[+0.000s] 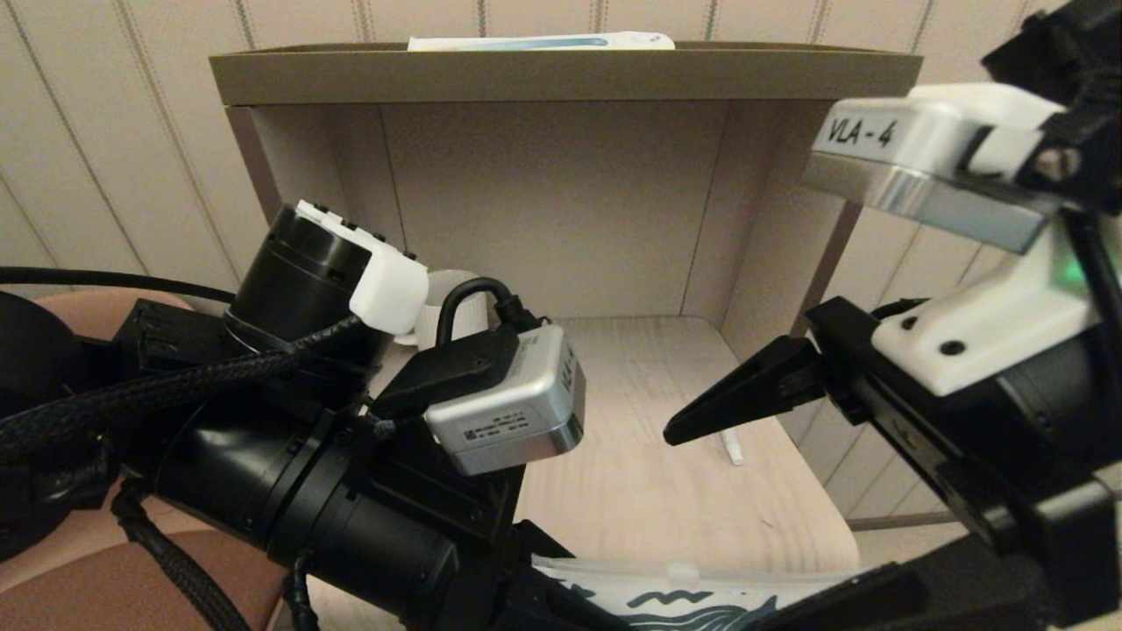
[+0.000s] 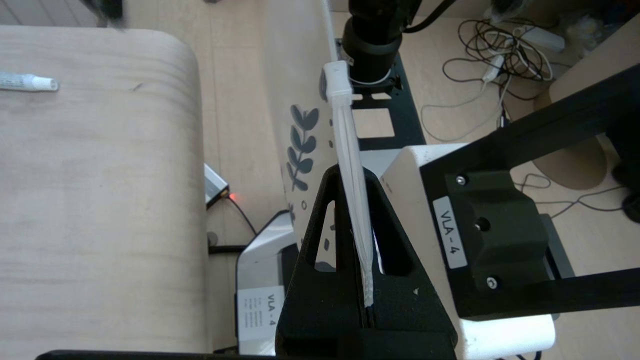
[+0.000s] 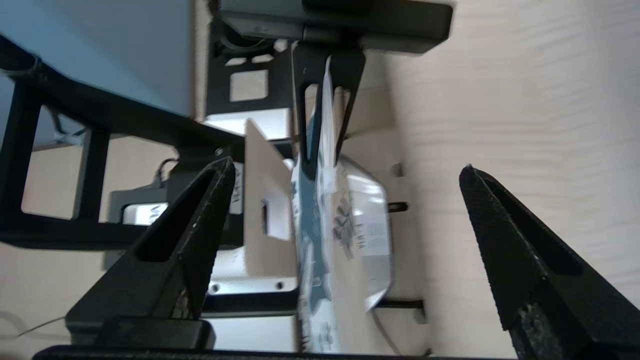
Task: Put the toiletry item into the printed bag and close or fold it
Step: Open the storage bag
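Note:
The printed bag (image 1: 675,600), white with teal motifs, hangs off the table's near edge at the bottom of the head view. My left gripper (image 2: 346,172) is shut on its zip edge, and the white zip slider (image 2: 336,82) sits just beyond the fingertips. The toiletry item, a small white tube (image 1: 732,449), lies on the table's right part and shows also in the left wrist view as the tube (image 2: 27,82). My right gripper (image 3: 347,169) is open and empty, facing the bag (image 3: 310,240) edge-on. In the head view its dark finger (image 1: 745,394) only overlaps the tube's far end.
A white mug (image 1: 456,302) stands at the back left, partly behind my left arm. The light wood table (image 1: 666,526) sits inside a brown open-fronted shelf (image 1: 561,77) with a white box (image 1: 543,41) on top. Cables (image 2: 500,55) lie on the floor.

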You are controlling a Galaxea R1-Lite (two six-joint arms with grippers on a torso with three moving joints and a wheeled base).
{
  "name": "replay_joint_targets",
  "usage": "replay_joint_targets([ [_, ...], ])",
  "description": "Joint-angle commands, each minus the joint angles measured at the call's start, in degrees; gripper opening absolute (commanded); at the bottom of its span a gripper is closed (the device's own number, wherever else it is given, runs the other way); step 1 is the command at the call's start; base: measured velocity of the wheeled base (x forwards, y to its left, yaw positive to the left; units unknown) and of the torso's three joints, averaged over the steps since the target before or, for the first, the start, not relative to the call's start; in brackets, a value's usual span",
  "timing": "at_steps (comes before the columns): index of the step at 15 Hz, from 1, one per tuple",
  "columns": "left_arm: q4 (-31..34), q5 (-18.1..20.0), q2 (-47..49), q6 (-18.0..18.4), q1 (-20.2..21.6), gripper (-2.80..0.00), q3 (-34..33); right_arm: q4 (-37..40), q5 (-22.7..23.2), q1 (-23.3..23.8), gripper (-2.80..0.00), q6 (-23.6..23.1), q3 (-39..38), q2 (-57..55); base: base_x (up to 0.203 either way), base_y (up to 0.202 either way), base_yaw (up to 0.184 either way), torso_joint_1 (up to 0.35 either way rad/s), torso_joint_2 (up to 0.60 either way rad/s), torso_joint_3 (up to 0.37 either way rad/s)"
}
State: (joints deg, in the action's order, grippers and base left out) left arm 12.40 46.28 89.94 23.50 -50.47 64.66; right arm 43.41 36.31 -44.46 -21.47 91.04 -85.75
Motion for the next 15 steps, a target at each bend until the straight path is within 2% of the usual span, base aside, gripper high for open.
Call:
replay_joint_targets([
  [1, 0.0, 0.3, -0.1, 0.1, 0.0, -2.80, -0.4, -0.1, 3.0, 0.2, 0.00, 0.0, -1.7, 0.3, 0.000, 0.000, 0.000, 0.000, 0.00, 0.000],
  [4, 0.0, 0.3, -0.3, 0.1, 0.0, -2.80, -0.7, -3.4, 7.5, 2.0, 0.00, 0.1, -5.9, 1.3, 0.000, 0.000, 0.000, 0.000, 0.00, 0.000],
  [9, -0.1, 0.3, -0.2, 0.1, 0.3, -2.80, -0.2, -9.5, 7.8, 2.0, 0.00, -0.1, -12.0, 2.8, 0.000, 0.000, 0.000, 0.000, 0.00, 0.000],
  [15, -0.1, 0.4, -0.1, 0.1, 0.4, -2.80, -0.4, -10.2, 7.9, 2.0, 0.00, -0.8, -13.6, 3.5, 0.000, 0.000, 0.000, 0.000, 0.00, 0.000],
])
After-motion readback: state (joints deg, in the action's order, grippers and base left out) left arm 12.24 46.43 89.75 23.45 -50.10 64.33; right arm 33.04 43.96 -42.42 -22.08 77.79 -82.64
